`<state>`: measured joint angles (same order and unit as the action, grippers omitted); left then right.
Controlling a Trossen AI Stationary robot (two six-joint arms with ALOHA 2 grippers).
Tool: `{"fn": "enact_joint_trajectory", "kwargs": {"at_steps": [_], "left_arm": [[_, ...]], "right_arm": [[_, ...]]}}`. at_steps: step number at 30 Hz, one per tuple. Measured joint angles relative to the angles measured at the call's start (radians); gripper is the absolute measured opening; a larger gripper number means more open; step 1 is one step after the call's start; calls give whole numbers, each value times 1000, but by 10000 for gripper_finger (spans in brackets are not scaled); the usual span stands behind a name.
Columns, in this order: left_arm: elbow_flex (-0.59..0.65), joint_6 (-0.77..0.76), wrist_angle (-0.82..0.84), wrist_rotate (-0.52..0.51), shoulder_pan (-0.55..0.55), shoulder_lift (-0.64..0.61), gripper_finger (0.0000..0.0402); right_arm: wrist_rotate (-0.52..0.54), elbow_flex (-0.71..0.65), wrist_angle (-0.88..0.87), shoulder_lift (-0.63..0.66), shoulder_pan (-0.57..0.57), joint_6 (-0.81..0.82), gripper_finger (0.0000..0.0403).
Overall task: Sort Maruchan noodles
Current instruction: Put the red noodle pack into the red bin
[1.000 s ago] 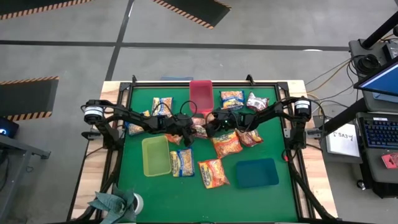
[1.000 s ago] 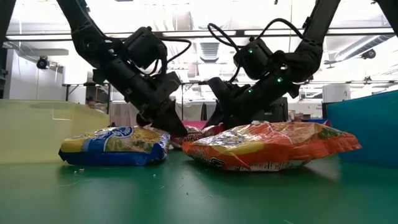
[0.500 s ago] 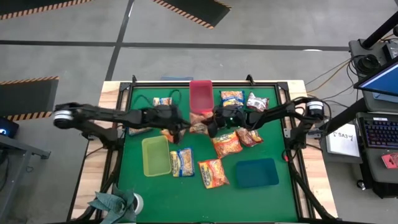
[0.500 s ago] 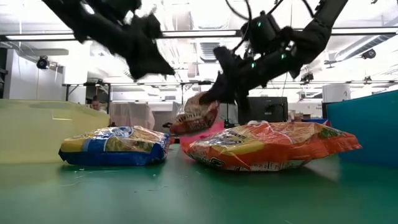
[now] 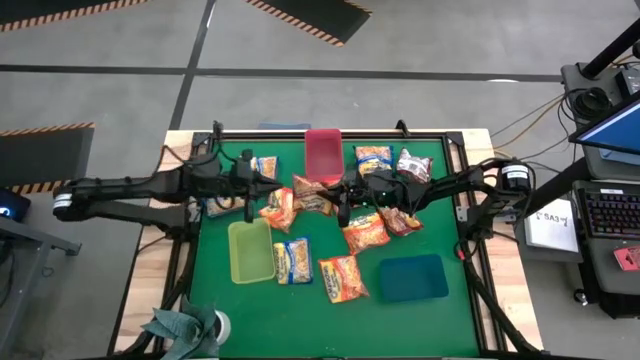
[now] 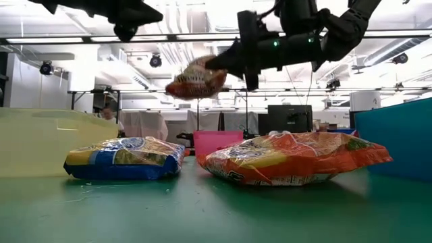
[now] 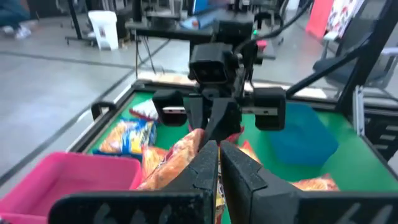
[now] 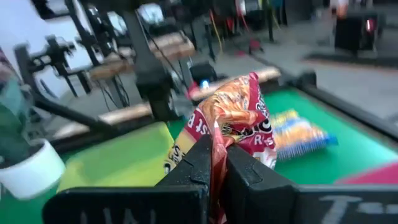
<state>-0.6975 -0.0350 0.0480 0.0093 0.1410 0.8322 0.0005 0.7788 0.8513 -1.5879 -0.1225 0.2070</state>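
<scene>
My right gripper [image 5: 337, 200] is shut on a dark red/pink noodle packet [image 5: 311, 193], held high above the table's middle in the low view [image 6: 196, 81]. My left gripper [image 5: 250, 188] is shut and empty, raised left of that packet; its fingers [image 7: 205, 168] point toward it. An orange packet [image 5: 280, 208] lies flat just below the held one. Further packets lie flat on the green mat: orange ones [image 5: 365, 232] [image 5: 343, 278] and a blue-and-yellow one [image 5: 293, 260]. My right gripper pinches one end of the red packet [image 8: 219, 144] between its two fingers. The fingers lie about level and come from the table's right side. The packet sticks out past the fingertips toward the left, lifted clear of the table [image 6: 192, 84].
A red tray [image 5: 322, 152] stands at the far middle, a yellow-green tray [image 5: 250, 250] at the near left, a blue tray [image 5: 412, 278] at the near right. More packets lie at the far edge [image 5: 374, 158] [image 5: 412, 163] [image 5: 262, 168]. A potted plant [image 5: 185, 330] stands at the near left corner.
My right gripper has risen with the red packet, lifting it from the mat to well above the table. My left gripper has risen and drawn back toward the table's left edge, away from the packets in the middle.
</scene>
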Motion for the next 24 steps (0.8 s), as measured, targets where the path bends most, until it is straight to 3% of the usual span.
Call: {"fn": "enact_joint_trajectory", "kwargs": {"at_steps": [9, 13, 17, 21, 24], "left_arm": [[5, 27, 17, 0, 0, -113, 1], [5, 31, 31, 0, 0, -142, 1], [6, 31, 52, 0, 0, -161, 1], [6, 49, 81, 0, 0, -180, 1], [6, 63, 94, 0, 0, -198, 1]], "right_arm": [[3, 59, 61, 0, 0, -103, 8], [32, 134, -17, 0, 0, -161, 8], [91, 248, -187, 0, -5, -230, 8], [197, 399, -481, 0, -26, -260, 8], [211, 526, -697, 0, -68, -222, 8]]}}
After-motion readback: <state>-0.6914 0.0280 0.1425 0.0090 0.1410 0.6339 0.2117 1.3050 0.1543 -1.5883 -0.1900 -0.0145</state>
